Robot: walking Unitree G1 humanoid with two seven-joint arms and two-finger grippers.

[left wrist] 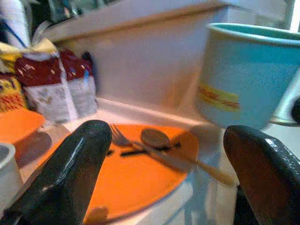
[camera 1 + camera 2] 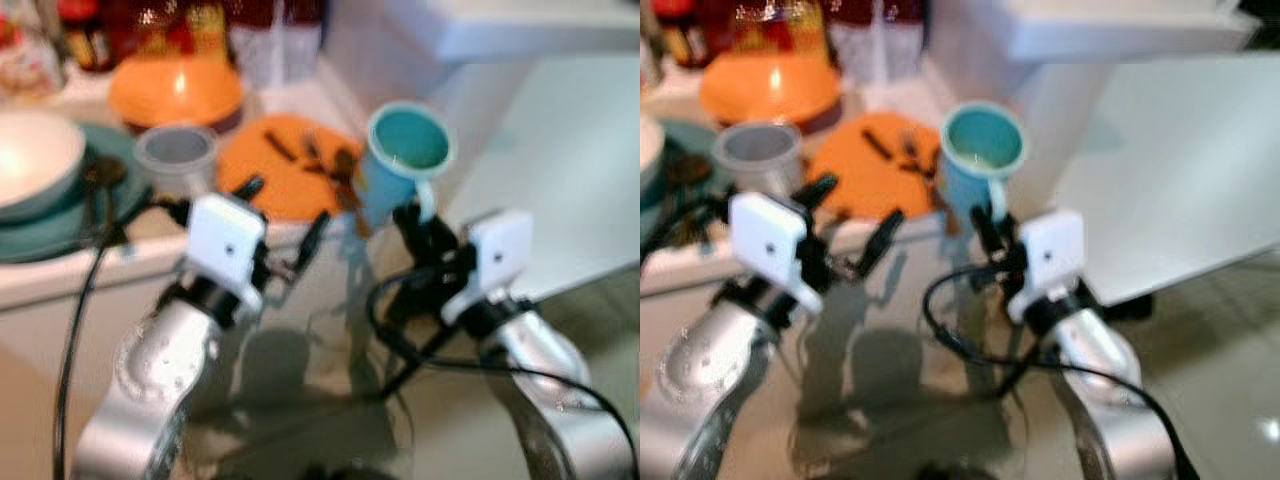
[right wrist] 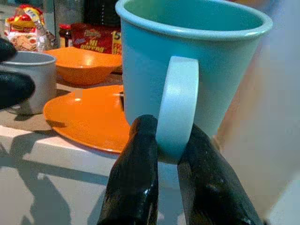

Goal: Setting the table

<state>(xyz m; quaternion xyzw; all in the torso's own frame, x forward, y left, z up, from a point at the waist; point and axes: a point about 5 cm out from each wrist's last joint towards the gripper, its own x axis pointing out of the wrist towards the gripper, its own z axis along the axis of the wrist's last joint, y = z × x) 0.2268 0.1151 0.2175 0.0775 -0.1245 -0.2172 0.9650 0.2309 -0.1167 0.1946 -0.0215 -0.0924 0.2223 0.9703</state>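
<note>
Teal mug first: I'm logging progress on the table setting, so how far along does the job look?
Early. In hand: the right gripper is shut on the teal mug by its handle, lifted beside the counter. The left gripper hovers open near the orange plate, where a fork and spoon lie. Left: plate, cutlery, orange bowl and grey cup are all on the counter.

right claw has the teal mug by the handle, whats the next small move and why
Probably carry the teal mug clear of the counter toward the table. The right claw is shut on its handle and holds it lifted beside the orange plate, so the grasp looks done; the left claw is open.
</note>
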